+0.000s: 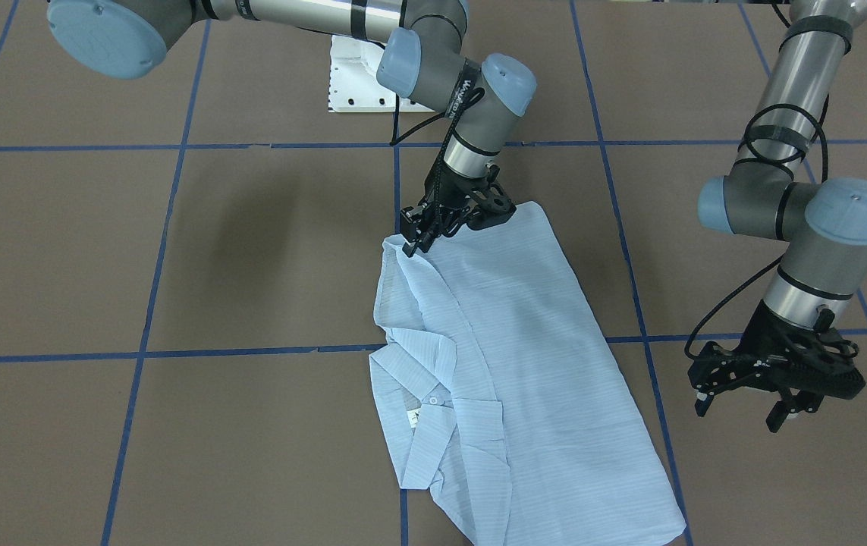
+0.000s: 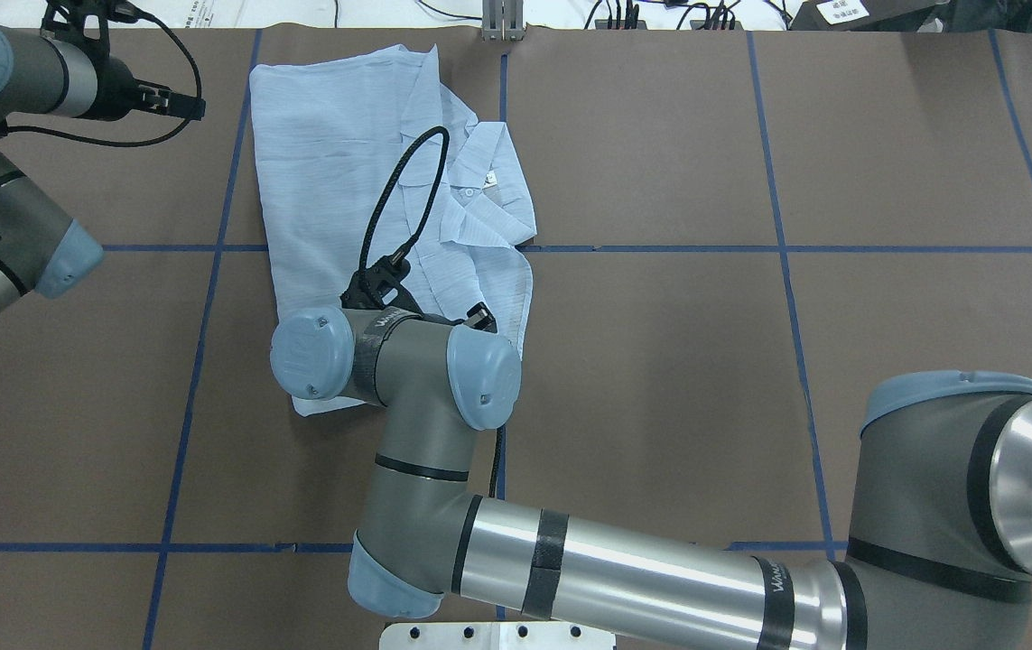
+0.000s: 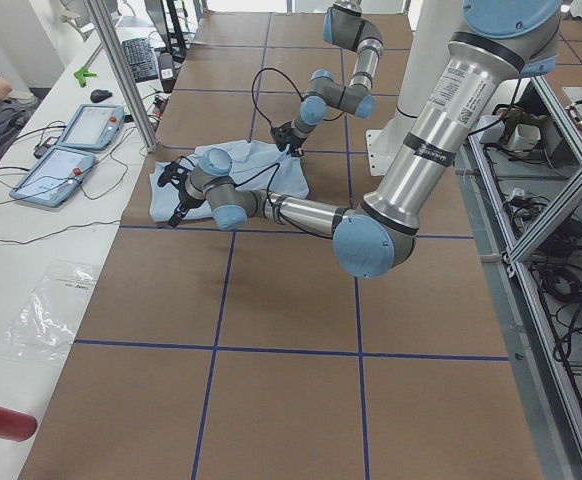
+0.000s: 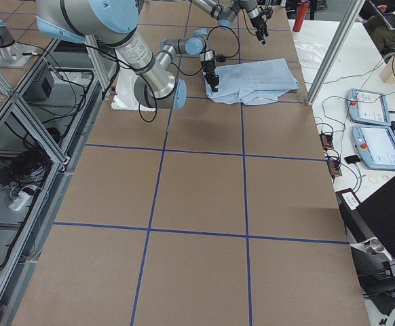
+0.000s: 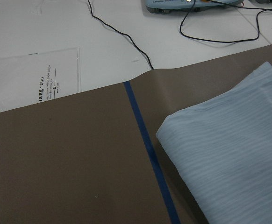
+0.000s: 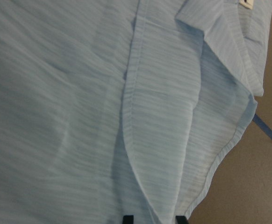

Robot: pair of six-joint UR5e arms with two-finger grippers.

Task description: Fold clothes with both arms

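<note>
Shirt [image 1: 524, 356] lies beneath the partly closed right claw [image 1: 416, 243], well apart from the spread left claw [image 1: 740, 413].

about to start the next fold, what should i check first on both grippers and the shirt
1. left gripper open: ok.
2. left gripper over the shirt: not ok, it hangs over bare table beside it.
3. right gripper at a shirt corner: ok.
4. right gripper's hold on the shirt: cannot tell.
5. shirt wholly on the table: ok.

Plastic bag [image 5: 33, 79] reads "iang · zuo" (first letter unclear).
</note>
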